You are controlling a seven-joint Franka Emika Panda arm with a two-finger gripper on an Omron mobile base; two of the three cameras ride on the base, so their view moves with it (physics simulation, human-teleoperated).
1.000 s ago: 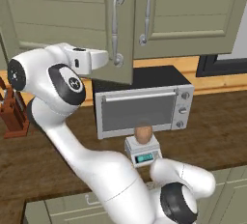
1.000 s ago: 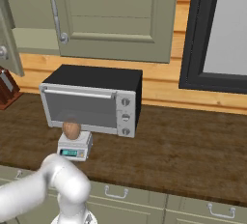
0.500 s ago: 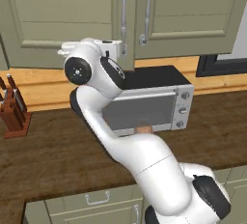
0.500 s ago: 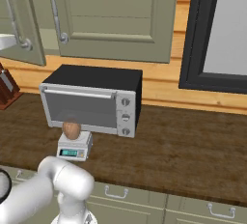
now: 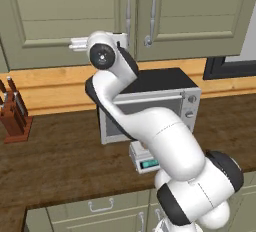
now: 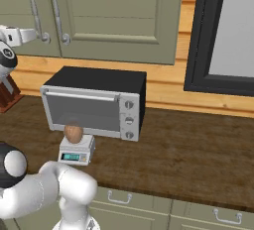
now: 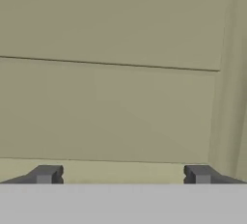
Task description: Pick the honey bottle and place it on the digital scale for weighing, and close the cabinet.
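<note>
The honey bottle (image 6: 73, 134) stands upright on the digital scale (image 6: 75, 152), in front of the toaster oven's left corner. In the left base view the scale (image 5: 144, 160) peeks out behind my arm, which hides the bottle. Both doors of the sage-green cabinet (image 5: 65, 21) (image 6: 119, 16) lie flush and look shut. My gripper (image 5: 75, 43) (image 6: 33, 35) is raised against the lower part of the left door. In the hand view the door panel (image 7: 111, 107) sits very close, and my gripper (image 7: 121, 175) is open with nothing between its fingertips (image 7: 46, 175).
A silver toaster oven (image 5: 165, 101) (image 6: 94, 102) with a black top stands on the wooden counter (image 6: 188, 154). A knife block (image 5: 12, 113) is at the far left. A dark window frame (image 6: 198, 35) rises at the right. Drawers (image 6: 119, 197) run below the counter.
The left cabinet door has swung from standing open to flush shut. My hand followed it, rising and moving right against the door.
</note>
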